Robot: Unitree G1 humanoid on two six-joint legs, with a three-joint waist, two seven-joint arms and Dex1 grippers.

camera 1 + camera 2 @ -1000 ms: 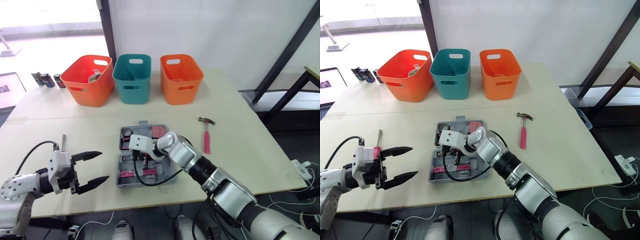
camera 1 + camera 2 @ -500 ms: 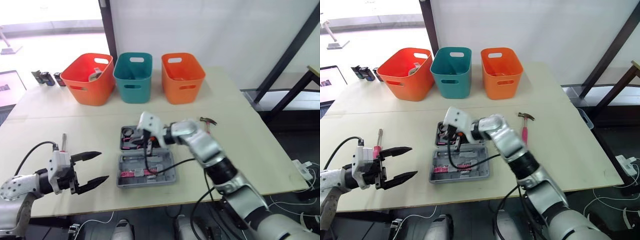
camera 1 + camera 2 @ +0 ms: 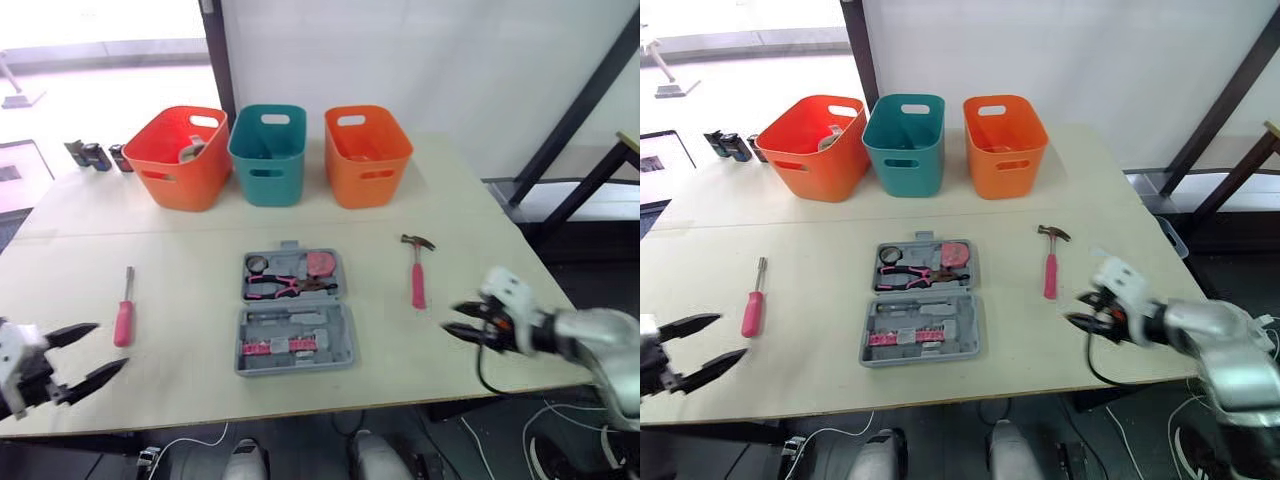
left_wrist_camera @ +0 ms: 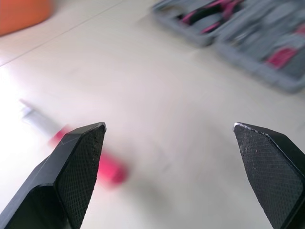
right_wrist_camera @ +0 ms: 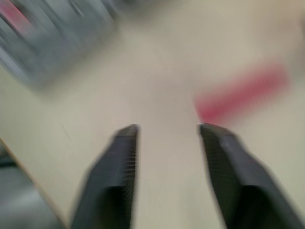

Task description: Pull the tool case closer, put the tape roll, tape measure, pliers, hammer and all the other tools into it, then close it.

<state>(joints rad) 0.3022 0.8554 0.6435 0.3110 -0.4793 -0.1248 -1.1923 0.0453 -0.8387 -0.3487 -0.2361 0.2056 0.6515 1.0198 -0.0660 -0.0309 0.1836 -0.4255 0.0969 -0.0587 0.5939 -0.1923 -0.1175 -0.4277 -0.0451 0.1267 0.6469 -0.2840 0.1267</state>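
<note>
Grey plastic, lid thrown back flat, the tool case (image 3: 293, 312) lies open in the middle of the pale table (image 3: 180, 250). Its far half holds pink-handled pliers (image 3: 285, 286), with a dark tape roll (image 3: 257, 263) at one corner and a pink tape measure (image 3: 319, 263) at the other. The near half shows moulded slots and a pink-marked strip I cannot make out.

The hammer (image 3: 416, 272) is on the tabletop to the right of the case, well apart from it, pink handle towards the near edge and steel head away. A pink-handled screwdriver (image 3: 123, 310) lies on the left side of the table, shaft pointing to the far side.

The left gripper (image 3: 112, 345) hangs low at the near left corner, close to the screwdriver's handle without touching it. Its black fingers (image 4: 76, 162) are spread wide and hold nothing. The right gripper (image 3: 452, 318) sits over the table's near right part, beyond the hammer's handle end, tips pointing towards the case. Its jaws stand partly apart and empty.

Along the far side stand three baskets in a row: a red-orange basket (image 3: 178, 158) with something pale inside, a teal basket (image 3: 266, 155) and an orange basket (image 3: 367, 155). A few small dark objects (image 3: 95, 157) sit at the far left edge.
</note>
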